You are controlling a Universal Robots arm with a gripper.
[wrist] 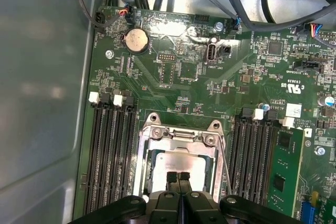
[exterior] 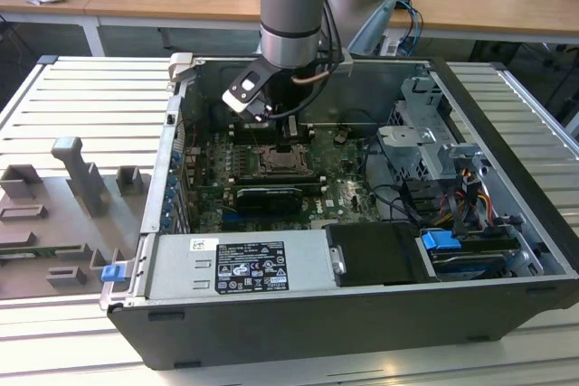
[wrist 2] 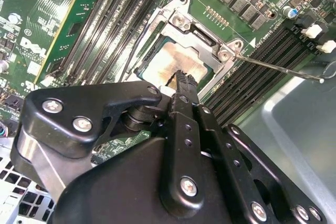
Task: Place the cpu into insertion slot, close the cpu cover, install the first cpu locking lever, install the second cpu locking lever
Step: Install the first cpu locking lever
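Locate the arm (exterior: 291, 6) reaching down into the open computer case (exterior: 362, 332), laid on its side on the slatted worktop (exterior: 81, 97) to expose the board from above.

Find the claw (exterior: 291, 128) directly above the insertion slot (exterior: 276, 162), in the far half of the case, left of centre in the exterior view.

In the first wrist view, note the claw (wrist: 178, 177) at its narrowest, fingertips pressed together with nothing between them. Judge this as a pushing posture, not a grasp.

In the second wrist view, identify the cpu (wrist 2: 173, 64) lying flat in the slot, pale metal top visible through the window of the cpu cover (wrist 2: 207, 45). Confirm the same in the first wrist view: cpu (wrist: 178, 160) framed by the lowered cpu cover (wrist: 181, 136), with memory slots (wrist: 110, 150) on either side.

Place the claw tip over the edge of the window nearest the claw. Cannot tell whether touching metal or just clear of it.

Note a thin wire locking lever (wrist 2: 278, 67) angling out from a cover corner across the neighbouring memory slots. Judge it as not yet latched, leaving the cover down but unclamped.
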